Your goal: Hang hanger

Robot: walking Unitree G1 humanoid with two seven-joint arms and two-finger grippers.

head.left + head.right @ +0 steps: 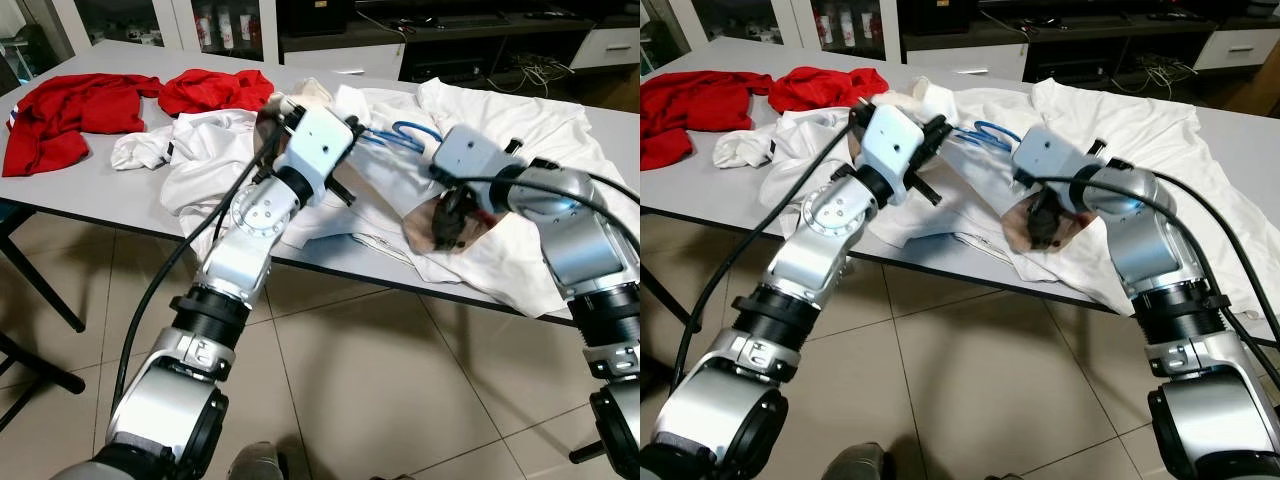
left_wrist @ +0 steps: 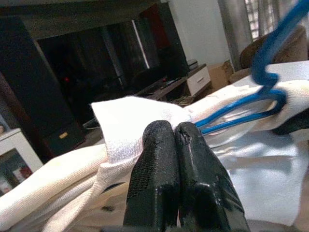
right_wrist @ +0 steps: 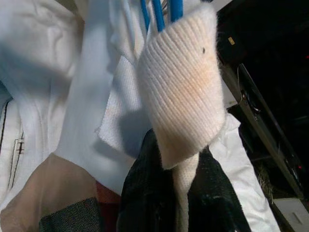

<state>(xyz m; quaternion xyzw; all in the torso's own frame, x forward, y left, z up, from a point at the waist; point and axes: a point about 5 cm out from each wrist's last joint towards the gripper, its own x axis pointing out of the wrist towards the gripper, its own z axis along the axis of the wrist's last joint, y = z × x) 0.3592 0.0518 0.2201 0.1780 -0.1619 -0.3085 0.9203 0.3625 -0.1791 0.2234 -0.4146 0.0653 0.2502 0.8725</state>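
Blue hanger is partly inside white shirt held above tabletop. Left gripper: fingers clenched on shirt fabric near hanger. Right gripper: fingers pinching shirt's ribbed collar. Red cloth well apart.

blue hanger mostly under white shirt

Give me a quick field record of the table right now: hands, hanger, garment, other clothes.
left hand: shut on a fold of the white garment
right hand: shut on the garment's ribbed edge
blue hanger: partly inside the white garment, hook showing
white garment: held up over the grey table, one part hanging over the near edge
red clothes: heaped at the table's far left
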